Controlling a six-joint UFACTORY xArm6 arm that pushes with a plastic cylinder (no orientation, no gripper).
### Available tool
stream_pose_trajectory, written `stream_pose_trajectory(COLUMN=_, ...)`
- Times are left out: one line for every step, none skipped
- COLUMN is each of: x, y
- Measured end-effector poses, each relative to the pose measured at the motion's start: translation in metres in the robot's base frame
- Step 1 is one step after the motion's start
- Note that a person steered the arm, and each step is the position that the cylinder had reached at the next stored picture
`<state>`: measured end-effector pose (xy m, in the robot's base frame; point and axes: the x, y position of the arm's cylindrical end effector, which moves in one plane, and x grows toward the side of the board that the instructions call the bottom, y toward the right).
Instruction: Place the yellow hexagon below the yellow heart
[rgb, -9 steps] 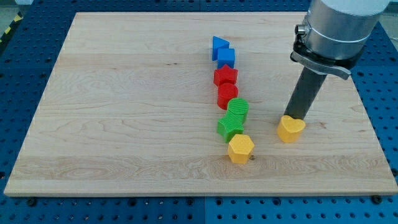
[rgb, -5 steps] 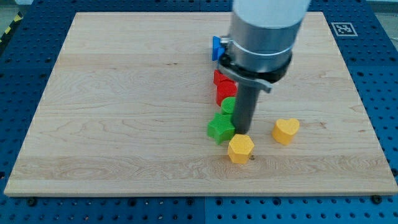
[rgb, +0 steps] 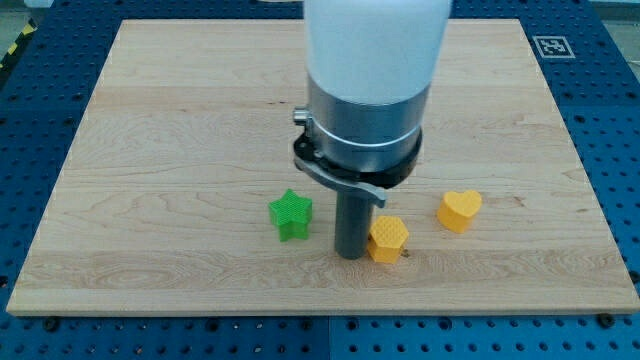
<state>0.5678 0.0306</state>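
My tip (rgb: 351, 254), a bare rod gripping nothing, touched the yellow hexagon (rgb: 388, 239) on its left side; the yellow heart (rgb: 459, 210) lay up-right of the hexagon.

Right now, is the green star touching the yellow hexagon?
No, the green star sits apart at the view's left, with my tip between it and the yellow hexagon.
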Motion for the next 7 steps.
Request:
stream_pose_trajectory(x=0.000, y=0.017)
stream_pose_trajectory(x=0.000, y=0.036)
stream_pose_trajectory(x=-0.002, y=0.050)
stream_pose_trajectory(x=-0.007, y=0.060)
stream_pose_trajectory(x=-0.015, y=0.073)
stream_pose_trajectory(x=-0.025, y=0.078)
stream_pose_trajectory(x=-0.061, y=0.074)
